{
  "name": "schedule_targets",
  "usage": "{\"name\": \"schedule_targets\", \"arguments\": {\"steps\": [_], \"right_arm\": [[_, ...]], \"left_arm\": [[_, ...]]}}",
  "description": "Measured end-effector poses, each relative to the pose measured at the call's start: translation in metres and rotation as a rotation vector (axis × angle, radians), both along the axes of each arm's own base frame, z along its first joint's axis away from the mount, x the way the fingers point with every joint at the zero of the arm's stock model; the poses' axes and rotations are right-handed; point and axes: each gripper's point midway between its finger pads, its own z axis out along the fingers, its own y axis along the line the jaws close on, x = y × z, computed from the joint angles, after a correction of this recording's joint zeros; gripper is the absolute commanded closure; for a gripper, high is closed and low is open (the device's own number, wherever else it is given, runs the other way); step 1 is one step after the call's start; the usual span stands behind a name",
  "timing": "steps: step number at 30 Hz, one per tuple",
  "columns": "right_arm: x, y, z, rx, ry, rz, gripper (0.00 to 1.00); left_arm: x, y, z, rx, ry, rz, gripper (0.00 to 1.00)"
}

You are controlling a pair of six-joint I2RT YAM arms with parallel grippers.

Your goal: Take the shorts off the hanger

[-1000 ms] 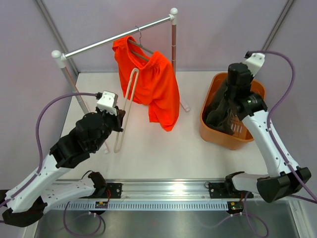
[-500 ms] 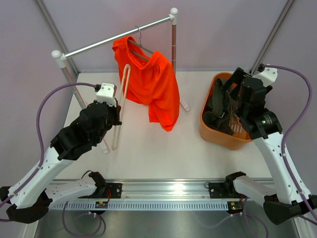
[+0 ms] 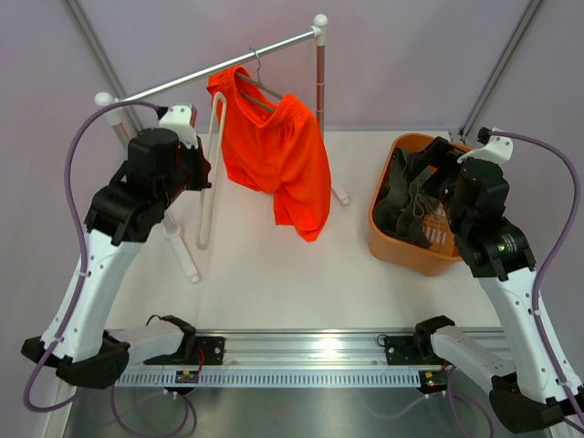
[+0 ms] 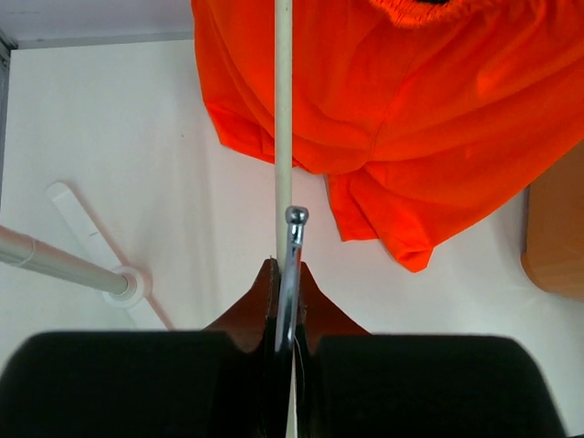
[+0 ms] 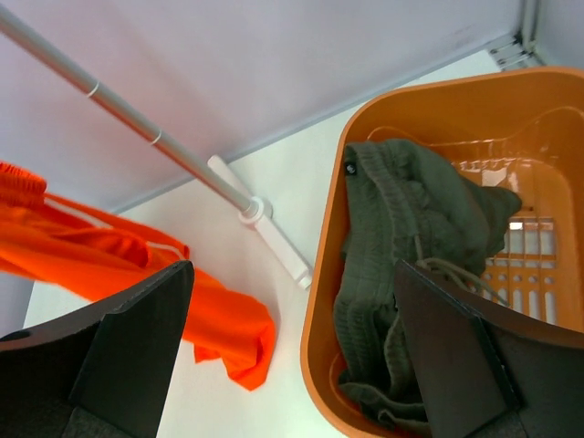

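left wrist — left gripper (image 4: 285, 297) clamps pale hanger (image 4: 284, 109) | right gripper (image 5: 292, 356) spread wide — empty

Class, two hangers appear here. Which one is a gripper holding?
The pale cream-white hanger, bare and clamped in the shut left gripper. The dark grey hanger hangs from the rail, carrying the orange shorts, with no gripper on it.

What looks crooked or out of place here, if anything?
The bright orange fabric shorts hang lopsided on the thin dark grey hanger, bunched high at one end and drooping at the other. The left tool grips a bare cream-white hanger.
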Motion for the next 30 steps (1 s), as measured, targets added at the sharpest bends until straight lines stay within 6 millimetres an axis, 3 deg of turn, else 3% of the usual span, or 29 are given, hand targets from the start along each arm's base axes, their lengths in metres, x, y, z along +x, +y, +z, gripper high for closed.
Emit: {"name": "schedule_targets", "arguments": {"steps": [7,13,25,30], "right_arm": [[-0.012,0.011,-0.002,0.018,-0.004,0.079,0.0],[-0.021,0.017,0.003,0.035,-0.024,0.128,0.01],[-0.022,0.028,-0.001,0.042,-0.012,0.19,0.01],[-0.02,0.032,-0.009,0.04,0.009,0.205,0.0]], "left_arm": [[0.047,-0.003,0.03,-0.053,0.013,-0.013,1.0],[0.083,0.007,0.04,-0.088,0.028,0.011,1.0],[0.118,0.033,0.05,-0.104,0.016,0.086,1.0],[0.132,0.042,0.045,-0.112,0.023,0.115,1.0]]}}
